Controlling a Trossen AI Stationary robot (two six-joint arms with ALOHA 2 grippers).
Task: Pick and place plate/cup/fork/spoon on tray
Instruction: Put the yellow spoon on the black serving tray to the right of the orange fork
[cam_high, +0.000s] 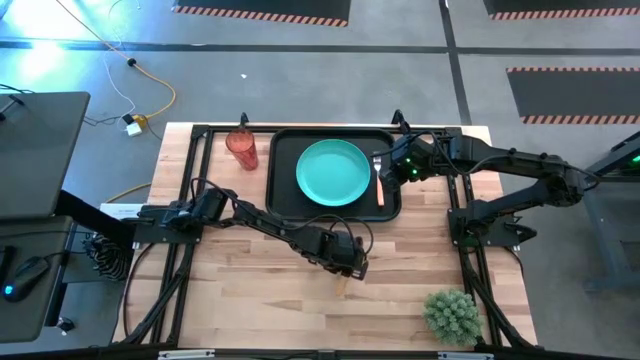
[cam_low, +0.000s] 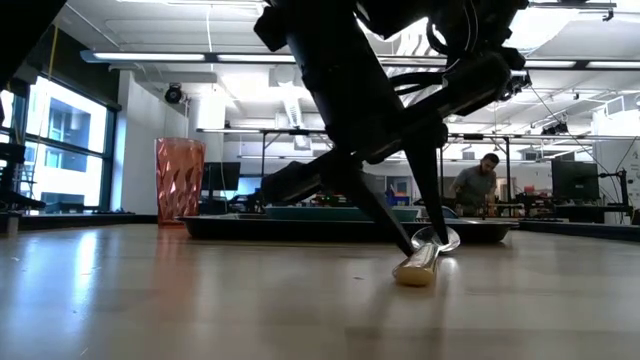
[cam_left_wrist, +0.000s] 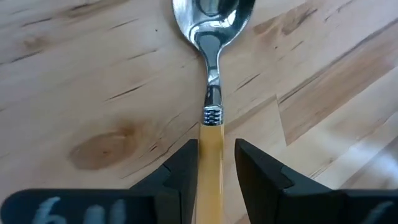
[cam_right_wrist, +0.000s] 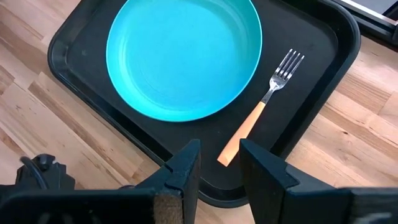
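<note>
Orange spoon (cam_left_wrist: 211, 93) handle is straddled, ungripped, by parted left gripper (cam_left_wrist: 216, 163) on table (cam_high: 260, 290); right gripper (cam_right_wrist: 219, 163), parted, empty, is held over tray (cam_right_wrist: 323, 74).

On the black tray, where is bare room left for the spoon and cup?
The black rectangular tray has bare floor left of the round teal plate, on the translucent red cup's side. The right strip is crowded: the orange-handled fork lies there under the right gripper. The left gripper straddles the orange-handled spoon on the table.
</note>
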